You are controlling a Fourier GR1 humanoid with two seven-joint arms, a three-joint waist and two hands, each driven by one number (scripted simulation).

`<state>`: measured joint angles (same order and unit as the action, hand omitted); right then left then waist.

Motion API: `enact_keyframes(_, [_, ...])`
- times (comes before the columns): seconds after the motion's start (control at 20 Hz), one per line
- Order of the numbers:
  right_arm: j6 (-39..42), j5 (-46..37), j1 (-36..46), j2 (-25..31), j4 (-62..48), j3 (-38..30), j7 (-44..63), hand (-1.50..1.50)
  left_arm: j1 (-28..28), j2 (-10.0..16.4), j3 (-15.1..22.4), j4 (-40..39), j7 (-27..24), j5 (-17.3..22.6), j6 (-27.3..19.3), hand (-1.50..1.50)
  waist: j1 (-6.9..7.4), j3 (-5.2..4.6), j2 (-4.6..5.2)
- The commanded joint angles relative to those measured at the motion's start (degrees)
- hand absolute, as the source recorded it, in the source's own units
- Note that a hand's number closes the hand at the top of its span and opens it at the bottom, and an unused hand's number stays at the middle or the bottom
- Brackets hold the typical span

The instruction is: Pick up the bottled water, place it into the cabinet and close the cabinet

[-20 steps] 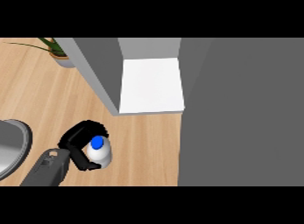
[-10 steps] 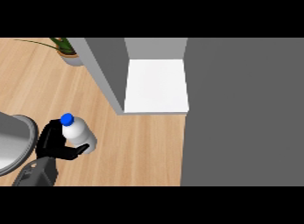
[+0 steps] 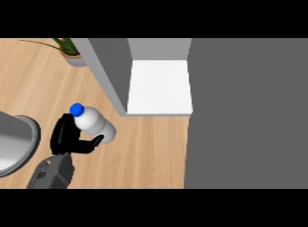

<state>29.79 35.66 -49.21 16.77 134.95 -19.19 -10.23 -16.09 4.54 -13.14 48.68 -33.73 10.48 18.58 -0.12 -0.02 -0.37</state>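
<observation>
Light wood-grain floor (image 3: 149,150) fills the left half under me, in flat, even light. Potted plant (image 3: 69,55) with thin green leaves sits at the far left; a big grey round metal vessel (image 3: 9,142) is cut off by my left edge. Plain dark grey panel (image 3: 254,115) covers the whole right side.

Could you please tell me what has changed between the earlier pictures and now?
The left hand, curled round the bottled water throughout, has carried it up the view, nearer the cabinet. Nothing was let go. The cabinet and the potted plant stayed roughly where they were.
</observation>
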Motion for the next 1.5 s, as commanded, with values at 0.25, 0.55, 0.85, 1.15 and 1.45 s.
enact_keyframes(0.25, [-1.1, 5.2, -3.1, -0.5, 10.4, -0.9, 2.9, -1.50, -1.7, -4.5, 12.6, 12.9, 9.8, 3.5, -14.5, 1.50, -0.92, -0.01, -0.14])
enact_keyframes(0.55, [-0.1, 7.1, -3.9, 0.2, 9.9, -1.9, 2.6, -1.50, -2.9, -4.5, 21.7, 18.4, 12.7, 6.5, -26.4, 1.50, -1.40, -0.04, 0.01])
enact_keyframes(0.85, [-1.2, 10.3, 0.1, 3.7, 6.0, -4.0, 1.5, -1.50, -11.3, -4.5, 24.1, 16.6, 16.8, 5.4, -35.5, 1.50, -2.05, -0.08, 0.53])
enact_keyframes(1.15, [0.4, 8.5, -1.2, 2.5, 6.3, -1.8, 0.1, -1.50, -12.3, -4.4, 27.7, 16.0, 20.0, 1.6, -45.5, 1.50, -2.88, -0.05, 0.44])
enact_keyframes(1.45, [-1.6, 6.7, 0.1, 2.5, 6.1, 1.9, 1.7, -1.50, -14.1, -4.3, 28.1, 12.3, 22.7, 0.4, -48.2, 1.50, -3.61, -0.11, 0.81])
